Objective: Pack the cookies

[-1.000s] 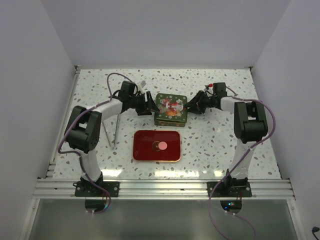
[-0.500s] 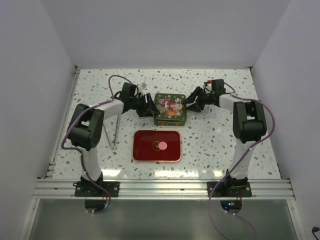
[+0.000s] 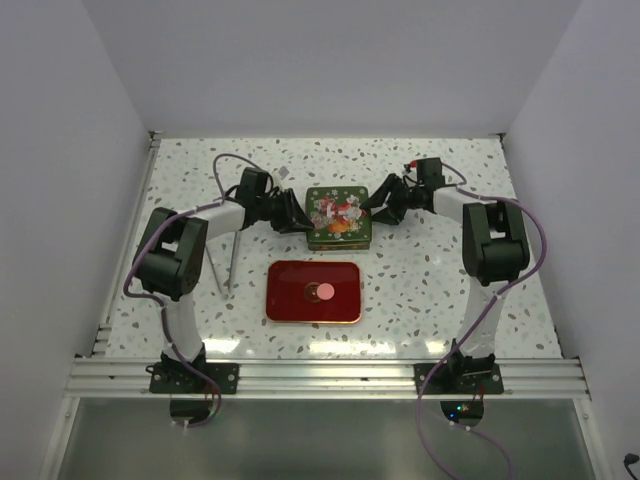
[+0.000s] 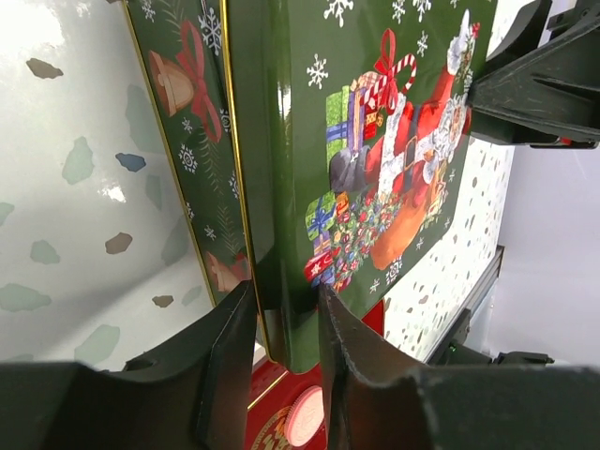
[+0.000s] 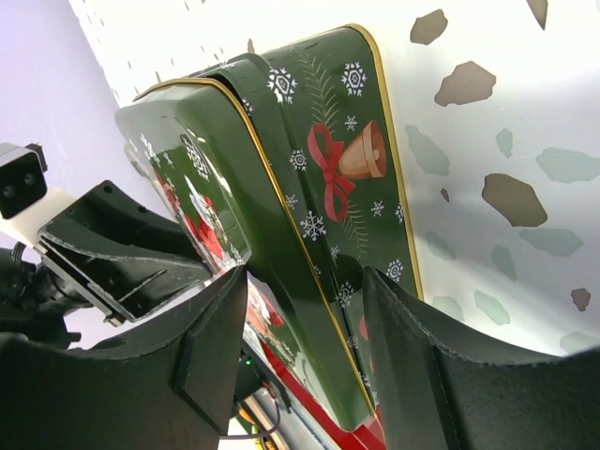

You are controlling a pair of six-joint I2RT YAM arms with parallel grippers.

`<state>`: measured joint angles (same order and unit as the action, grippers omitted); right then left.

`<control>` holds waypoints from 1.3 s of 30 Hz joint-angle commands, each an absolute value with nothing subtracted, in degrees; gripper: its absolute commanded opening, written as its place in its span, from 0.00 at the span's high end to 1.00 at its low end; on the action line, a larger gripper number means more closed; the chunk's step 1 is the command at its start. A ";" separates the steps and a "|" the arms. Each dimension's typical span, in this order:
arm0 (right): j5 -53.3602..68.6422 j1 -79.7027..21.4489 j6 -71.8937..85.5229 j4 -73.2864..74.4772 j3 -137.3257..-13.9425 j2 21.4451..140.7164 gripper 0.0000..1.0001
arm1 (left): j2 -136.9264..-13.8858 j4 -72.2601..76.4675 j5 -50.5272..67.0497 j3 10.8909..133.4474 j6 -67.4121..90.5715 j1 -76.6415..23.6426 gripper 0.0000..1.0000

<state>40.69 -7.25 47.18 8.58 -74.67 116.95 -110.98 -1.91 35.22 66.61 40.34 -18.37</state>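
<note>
A green Christmas tin stands at mid-table. Its lid sits raised and offset above the base. My left gripper is shut on the lid's left rim. My right gripper is part open at the lid's right rim, one finger on the lid's top and the other beside the base wall. One pink cookie lies on a red tray in front of the tin. It also shows in the left wrist view. No other cookies are in view.
Two thin grey sticks lean on the table beside the left arm. White walls close in the speckled table on three sides, and a metal rail runs along the near edge.
The right gripper has shifted slightly at the tin's right end. The tin lid has moved a little with it. The pink cookie has not moved.
</note>
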 commanded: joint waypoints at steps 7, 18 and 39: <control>43.07 -10.28 47.20 9.14 -76.46 117.60 0.44 | -110.66 2.29 36.04 63.37 41.31 -19.60 0.70; 43.07 -10.11 46.23 11.78 -80.15 118.47 0.43 | -110.65 -2.63 34.45 68.02 39.81 -19.42 0.28; 43.77 -9.84 49.48 14.94 -96.32 127.09 0.43 | -120.50 -18.09 29.01 91.75 37.27 -17.93 0.30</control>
<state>40.07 -8.95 47.55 13.76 -91.98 126.56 -120.64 -16.43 28.16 86.78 38.70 -17.58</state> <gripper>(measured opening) 0.569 0.701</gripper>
